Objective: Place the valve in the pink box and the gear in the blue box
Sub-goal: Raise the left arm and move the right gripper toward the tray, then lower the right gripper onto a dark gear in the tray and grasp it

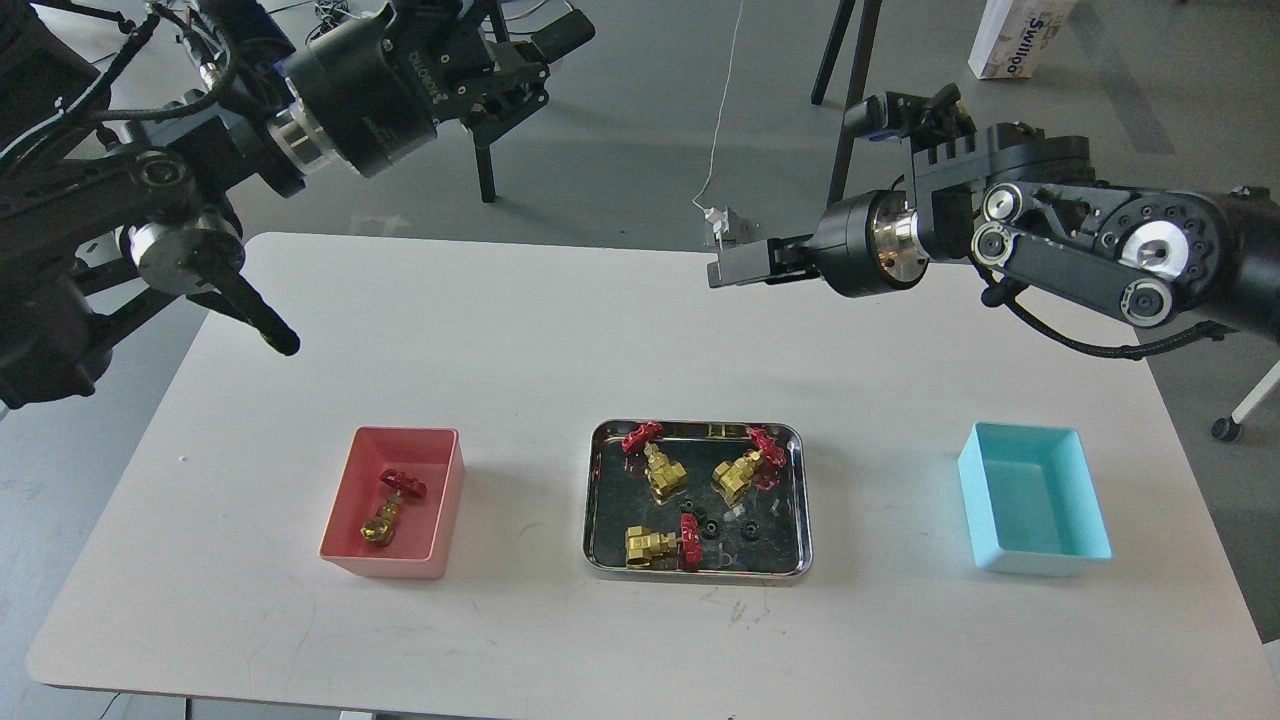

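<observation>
1 valve [390, 508] lies in the pink box [440, 470] at left. 3 valves and the gears [710, 528] wait in the steel tray [598, 500], sorted from the centre. The blue box [1090, 520] holds nothing. The left gripper [540, 50] and the right gripper [730, 268] hover far above, carrying nothing; the left one is open, but whether the right is open or closed, I cannot tell.

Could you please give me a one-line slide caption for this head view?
One valve lies in the pink box, three wait with gears in the steel tray; blue box empty.
</observation>
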Action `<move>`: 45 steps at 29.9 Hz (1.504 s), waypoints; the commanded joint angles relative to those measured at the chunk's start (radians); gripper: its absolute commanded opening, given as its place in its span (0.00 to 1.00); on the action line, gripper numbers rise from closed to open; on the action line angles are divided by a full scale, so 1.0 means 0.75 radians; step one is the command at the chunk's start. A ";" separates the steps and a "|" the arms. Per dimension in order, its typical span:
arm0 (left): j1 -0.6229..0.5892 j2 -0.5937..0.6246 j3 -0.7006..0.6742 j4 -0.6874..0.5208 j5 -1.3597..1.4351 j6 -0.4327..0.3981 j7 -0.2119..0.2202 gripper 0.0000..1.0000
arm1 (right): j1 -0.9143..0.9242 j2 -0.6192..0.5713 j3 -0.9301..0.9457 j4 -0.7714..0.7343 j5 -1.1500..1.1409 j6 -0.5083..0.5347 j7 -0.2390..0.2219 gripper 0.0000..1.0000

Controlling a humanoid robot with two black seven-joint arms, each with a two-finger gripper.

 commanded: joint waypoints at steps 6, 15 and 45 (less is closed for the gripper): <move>0.226 -0.247 -0.178 0.076 -0.028 -0.005 0.000 0.79 | 0.014 0.159 -0.313 0.172 -0.605 0.000 0.003 0.90; 0.304 -0.272 -0.221 0.080 -0.028 -0.005 0.000 0.80 | -0.029 0.265 -0.360 0.150 -0.630 0.000 -0.008 0.70; 0.403 -0.352 -0.221 0.119 -0.022 -0.005 0.000 0.82 | -0.172 0.398 -0.407 0.033 -0.618 0.000 -0.038 0.61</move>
